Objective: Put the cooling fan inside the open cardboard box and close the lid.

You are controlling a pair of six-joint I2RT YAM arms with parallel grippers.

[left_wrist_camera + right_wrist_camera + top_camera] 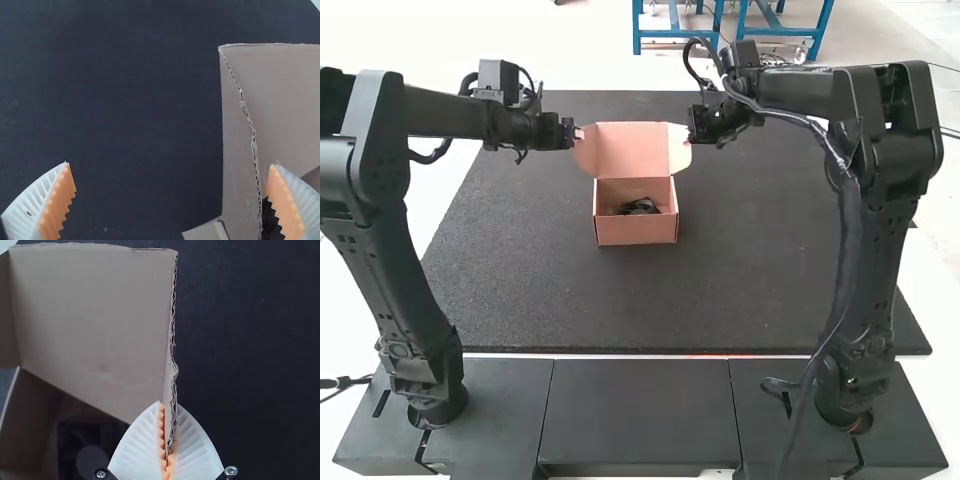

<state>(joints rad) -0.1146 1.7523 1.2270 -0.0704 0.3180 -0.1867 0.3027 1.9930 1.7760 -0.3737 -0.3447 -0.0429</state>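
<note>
**A:** From above, where is the box?

**B:** The box (635,228) sits open on the black mat (520,250), a little toward 12 o'clock from the mat's middle. Its lid (630,150) stands upright from the wall at 12 o'clock.

**A:** And the fan?

**B:** The fan (640,208) lies inside the box, a dark shape on its floor.

**A:** The arms?

**B:** The left fingers (565,133) are at the lid's 9 o'clock edge, by the small side flap (582,140). The right fingers (705,122) are at its 3 o'clock edge. From this height I cannot tell whether either pair is grasping.

**A:** What does the left wrist camera show?

**B:** The left fingers (52,205) are spread wide and released, grasping nothing. The side flap (270,115) stands between them, just beside one orange pad. I cannot tell whether the two touch. The other pad is well apart from the flap, over bare mat (110,100).

**A:** And the right wrist camera?

**B:** The right fingers (142,445) are clenched on the ragged corrugated edge of the lid (95,325), one pad on each face of the cardboard. Beyond the lid the inside of the box (30,410) shows, with the fan (85,452) dark at the bottom.
</note>
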